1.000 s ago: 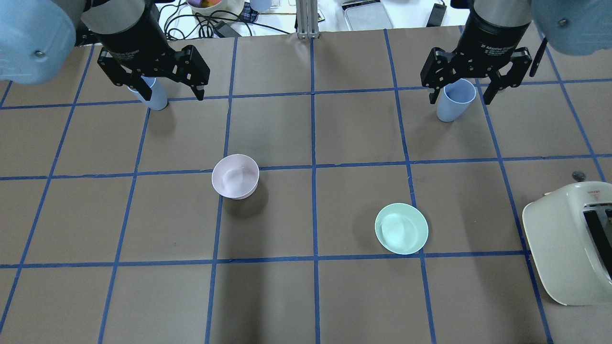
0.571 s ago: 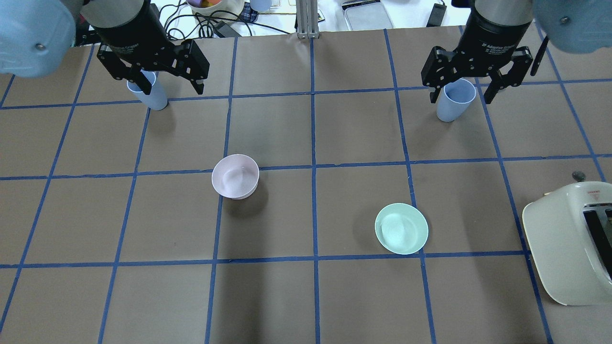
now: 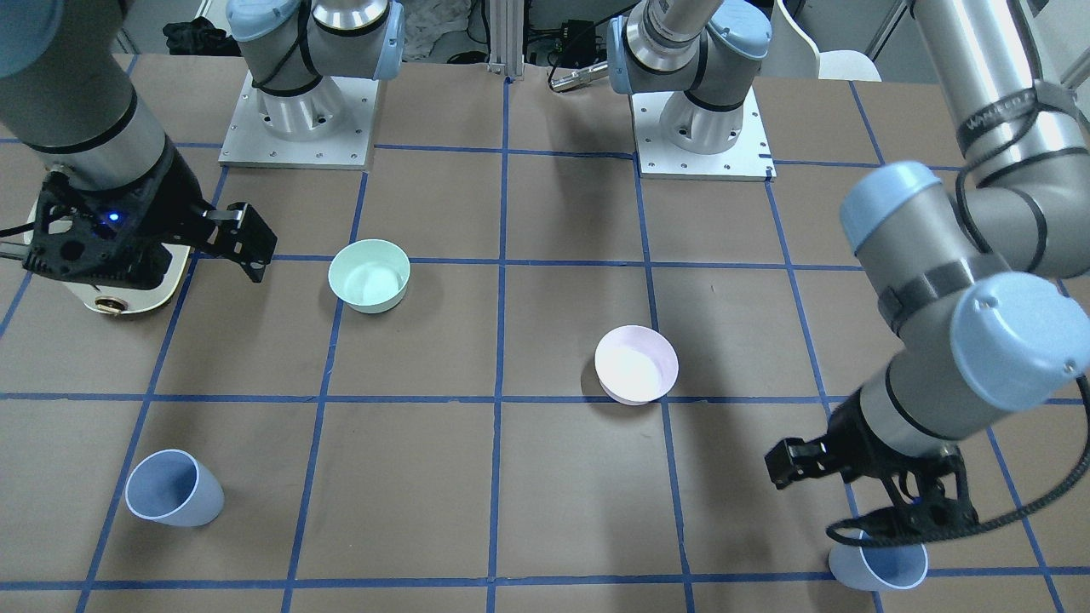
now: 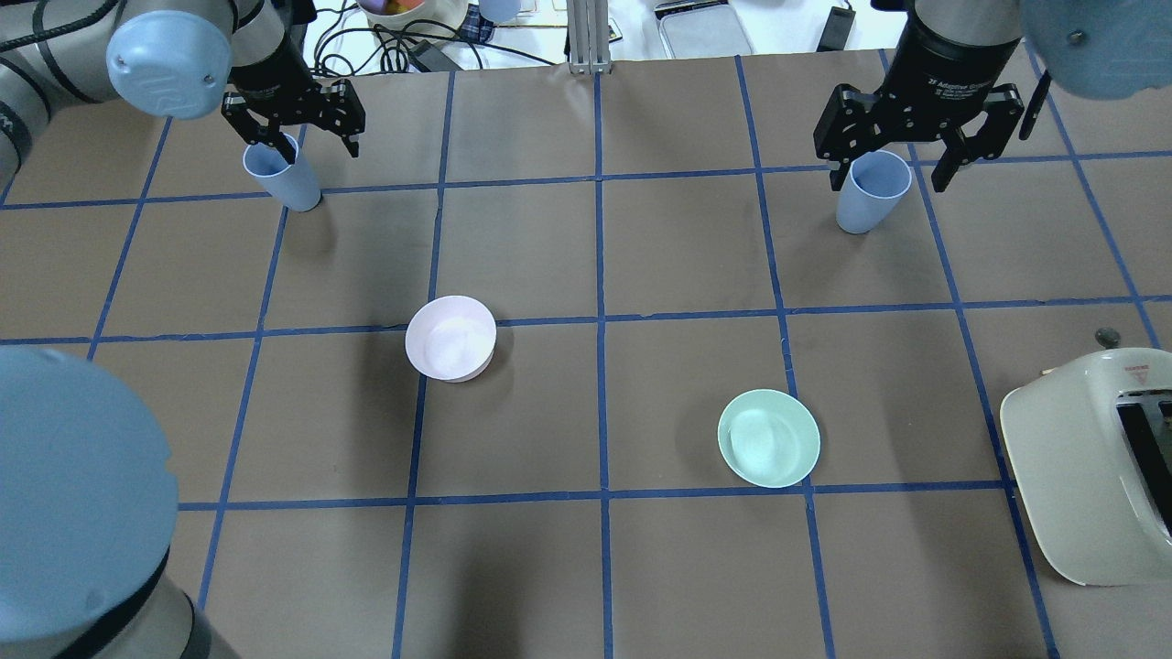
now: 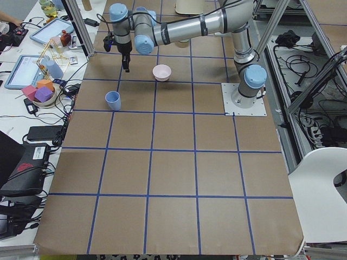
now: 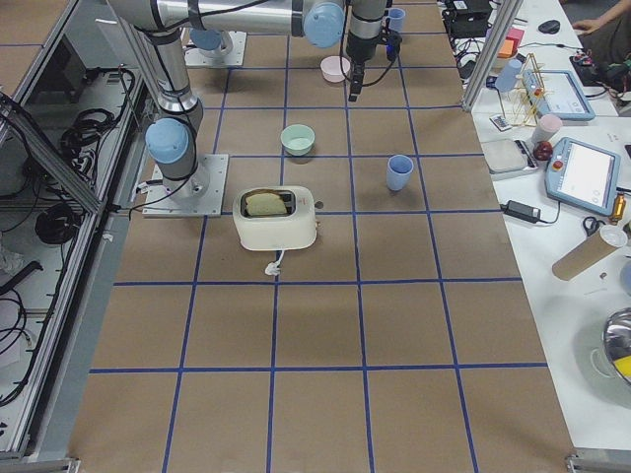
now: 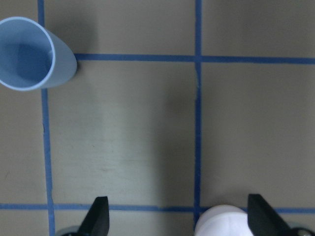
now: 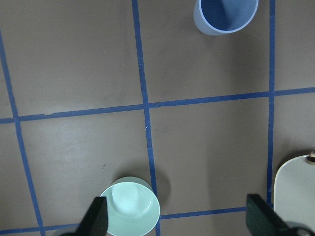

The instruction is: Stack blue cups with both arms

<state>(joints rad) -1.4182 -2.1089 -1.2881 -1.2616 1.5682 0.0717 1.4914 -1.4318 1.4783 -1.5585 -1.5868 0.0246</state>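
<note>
The blue cups stand upright and unstacked on the desk [image 4: 549, 567], well apart from each other. In the overhead view the left-hand cup [image 4: 279, 174] is beyond the pink bowl [image 4: 450, 337] and to its left. The right-hand cup [image 4: 870, 192] is beyond that bowl and far to its right. The left end effector [image 4: 300, 137] hangs over the left-hand cup, spread wide and empty, with one finger overlapping the rim in this view. The right end effector [image 4: 890, 174] hangs over the right-hand cup, equally wide, with nothing in it. A green bowl [image 4: 768, 437] sits nearer than the pink bowl and to its right. A cream toaster [image 4: 1090, 467] lies farther right again, at the picture's edge.

In the front-facing view the left end effector is above its cup, which peeks out beneath one finger. The right end effector is raised high and well apart from the right-hand cup.

In the two side views each near arm holds its end effector well above the desk, and the cups stand on their bases.

In the left wrist view the left-hand cup is in the upper left corner, mouth up, outside the wide span of the two fingertips.

In the right wrist view the right-hand cup is at the top edge, the green bowl low down and a corner of the toaster at lower right. The fingertips are far apart and grip nothing.
</note>
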